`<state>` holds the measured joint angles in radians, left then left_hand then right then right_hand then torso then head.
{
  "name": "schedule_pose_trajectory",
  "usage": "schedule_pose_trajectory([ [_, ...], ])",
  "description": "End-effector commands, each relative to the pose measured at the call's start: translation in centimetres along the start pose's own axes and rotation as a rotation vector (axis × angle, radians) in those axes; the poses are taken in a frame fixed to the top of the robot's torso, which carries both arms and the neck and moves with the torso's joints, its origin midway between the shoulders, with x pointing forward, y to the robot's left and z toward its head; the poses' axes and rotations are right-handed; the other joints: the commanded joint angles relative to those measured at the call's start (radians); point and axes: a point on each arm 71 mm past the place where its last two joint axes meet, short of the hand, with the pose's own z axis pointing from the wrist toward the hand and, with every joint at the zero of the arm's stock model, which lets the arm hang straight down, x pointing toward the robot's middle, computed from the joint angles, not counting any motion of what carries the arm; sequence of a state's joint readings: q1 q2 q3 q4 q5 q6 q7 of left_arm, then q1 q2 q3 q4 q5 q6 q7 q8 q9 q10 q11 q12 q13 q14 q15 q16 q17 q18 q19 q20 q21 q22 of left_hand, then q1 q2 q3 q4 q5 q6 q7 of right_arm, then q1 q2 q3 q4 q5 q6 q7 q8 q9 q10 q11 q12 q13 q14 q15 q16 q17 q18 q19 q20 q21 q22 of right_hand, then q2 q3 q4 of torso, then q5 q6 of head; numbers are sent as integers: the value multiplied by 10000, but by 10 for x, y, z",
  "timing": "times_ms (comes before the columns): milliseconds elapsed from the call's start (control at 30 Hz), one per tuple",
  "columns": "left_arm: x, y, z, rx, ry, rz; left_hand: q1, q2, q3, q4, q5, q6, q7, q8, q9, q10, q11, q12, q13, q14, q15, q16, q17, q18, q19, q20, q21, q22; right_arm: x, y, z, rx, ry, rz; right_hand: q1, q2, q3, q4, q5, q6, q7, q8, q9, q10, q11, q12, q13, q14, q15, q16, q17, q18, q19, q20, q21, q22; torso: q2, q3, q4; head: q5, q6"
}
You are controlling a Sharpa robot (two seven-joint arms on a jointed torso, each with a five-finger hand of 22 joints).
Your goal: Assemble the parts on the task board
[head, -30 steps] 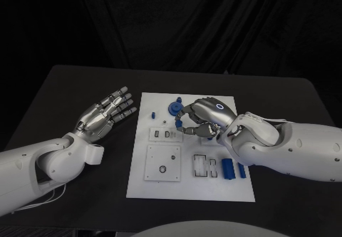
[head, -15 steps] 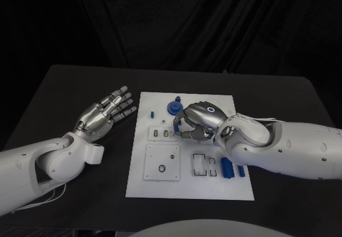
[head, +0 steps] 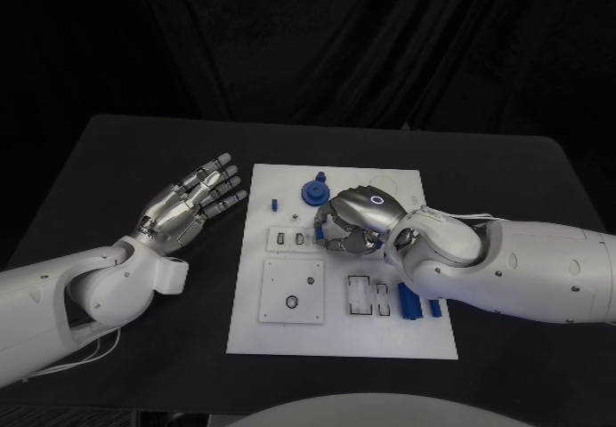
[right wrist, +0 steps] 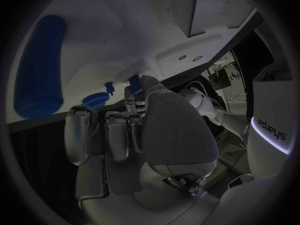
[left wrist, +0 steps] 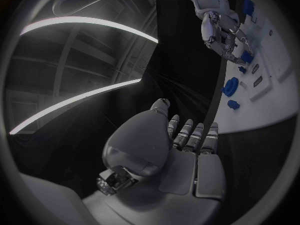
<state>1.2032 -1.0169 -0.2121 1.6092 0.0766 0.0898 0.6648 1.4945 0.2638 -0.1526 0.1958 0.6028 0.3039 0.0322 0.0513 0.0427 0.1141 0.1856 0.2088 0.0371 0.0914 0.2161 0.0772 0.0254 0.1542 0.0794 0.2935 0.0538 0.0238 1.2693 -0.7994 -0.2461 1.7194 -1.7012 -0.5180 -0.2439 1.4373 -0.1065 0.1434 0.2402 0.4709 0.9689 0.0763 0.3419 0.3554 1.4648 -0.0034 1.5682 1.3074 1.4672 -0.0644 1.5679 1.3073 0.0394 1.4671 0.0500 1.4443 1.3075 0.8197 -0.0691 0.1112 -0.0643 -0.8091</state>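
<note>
The task board (head: 289, 338) lay in the middle of the black table (head: 116, 169). The left hand (head: 190, 203) hovered over the bare table just left of the board's far end, palm turned sideways toward the board, fingers stretched out and apart, holding nothing. The right hand (head: 352, 218) sat over the far middle of the board with its fingers curled down; whether they pinched a small part could not be told, since the fingertips hid it, though the right wrist view showed a small blue piece (right wrist: 134, 83) at the fingertips, perhaps touching them. Just beyond the hand stood a blue gear-like part (head: 312, 190), and a small blue peg (head: 273, 206) stood near the board's left edge. A blue cylinder (head: 409, 302) lay toward the near right of the board, beside the right forearm.
</note>
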Motion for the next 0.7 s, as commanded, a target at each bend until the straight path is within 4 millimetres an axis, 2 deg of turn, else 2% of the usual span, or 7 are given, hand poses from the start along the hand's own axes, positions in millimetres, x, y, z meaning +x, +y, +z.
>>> schedule_pose_trajectory([
  [33,1,0,0,81,121,-79,-91,6,49,-20,56,-5,65,33,8,-3,46,10,5,6,74,50,10,-151,23,-1,6,9,3,-2,0,239,142,-224,-89,-6,21,-23,-16,10,-29,78,1489,1060,74,26,2634,1036,92,29,2635,-49,305,46,-52,2175,-5,-3,2,-9,-30],
  [233,1,0,1,84,120,-74,-91,6,49,-20,56,-5,65,33,8,-3,46,10,5,6,74,50,10,-151,23,-1,6,9,3,-1,1,211,191,-255,-242,-52,-22,-43,-700,-190,38,-23,1512,1060,134,26,2634,1036,143,29,2635,-45,299,97,-72,2169,-8,-1,6,-13,-35],
  [267,1,0,1,84,121,-74,-91,6,49,-20,56,-5,65,33,8,-3,46,10,5,6,74,50,10,-151,23,-1,6,9,4,-1,1,216,212,-263,-319,-105,-93,-45,-1252,-410,87,-119,1506,1060,152,26,2634,1036,162,29,2635,-48,307,116,-61,2173,-8,-1,6,-13,-35],
  [400,1,0,1,81,130,-79,-95,10,61,-27,56,-23,65,28,5,-12,49,2,3,0,78,47,8,-155,21,-1,5,8,4,-2,1,235,298,-302,-395,-178,-211,-64,-1884,-708,134,-191,1549,1060,119,26,2634,1036,139,29,2635,-66,355,113,18,2201,-5,-3,2,-5,-56],
  [433,0,0,1,80,129,-78,-95,10,61,-27,56,-23,65,28,5,-12,49,2,3,0,78,47,8,-155,21,-1,5,8,5,-3,1,239,319,-311,-507,-240,-315,-3,-2346,-860,155,-211,1582,1060,118,26,2634,1036,137,29,2635,-70,363,109,30,2205,-6,-2,-3,-1,-66],
  [467,0,0,1,79,126,-76,-95,10,61,-27,56,-23,65,28,5,-12,49,2,3,0,78,47,8,-155,21,-1,5,8,5,-3,1,239,337,-318,-583,-285,-382,51,-2596,-986,170,-236,1599,1060,112,26,2634,1036,137,29,2635,-68,361,106,24,2203,-5,-4,-2,-2,-66],
  [700,-1,0,1,80,116,-68,-95,10,61,-27,56,-23,65,28,5,-12,49,2,3,0,78,47,8,-155,21,-1,5,8,5,-3,1,228,389,-337,-690,-440,-530,308,-3289,-1745,217,-513,1521,1060,131,26,2634,1036,149,29,2635,-69,366,113,24,2205,-6,-3,0,-2,-73],
])
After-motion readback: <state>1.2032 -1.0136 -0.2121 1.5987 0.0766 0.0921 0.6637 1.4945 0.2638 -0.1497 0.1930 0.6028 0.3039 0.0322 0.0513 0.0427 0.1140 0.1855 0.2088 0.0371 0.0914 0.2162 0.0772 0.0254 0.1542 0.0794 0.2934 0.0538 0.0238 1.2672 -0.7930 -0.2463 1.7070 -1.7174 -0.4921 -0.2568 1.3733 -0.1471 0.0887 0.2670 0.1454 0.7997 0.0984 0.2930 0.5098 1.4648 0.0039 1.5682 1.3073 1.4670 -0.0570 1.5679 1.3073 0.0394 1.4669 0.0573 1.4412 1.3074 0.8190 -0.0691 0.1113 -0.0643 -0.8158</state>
